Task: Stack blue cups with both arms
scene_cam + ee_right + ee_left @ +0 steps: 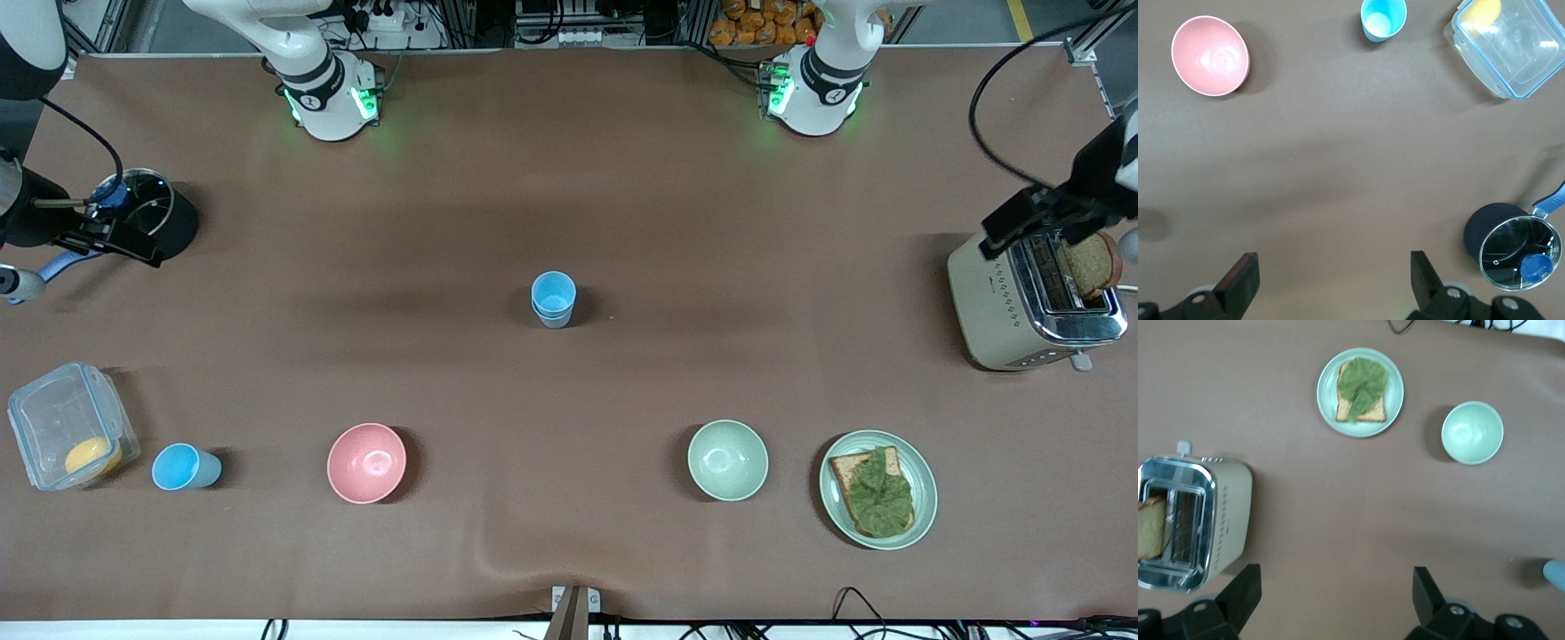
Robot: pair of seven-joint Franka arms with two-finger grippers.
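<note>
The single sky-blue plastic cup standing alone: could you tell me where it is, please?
In the front view, the sky-blue plastic cup stands toward the right arm's end, between the clear lidded container and the pink bowl.

front: high, faces arm bases, sees whole table [569,160]
left wrist: looks down, shares toaster [1195,520], green bowl [1472,432]
right wrist: looks down, shares pink bowl [1210,56], pot [1515,248]

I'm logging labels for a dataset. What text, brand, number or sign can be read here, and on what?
None can be read.
Toaster: small marks on its side, too small to read.
Arm bases: dark round marks, no legible text.
Cups, bowls, plate, box, pot: no markings visible.
</note>
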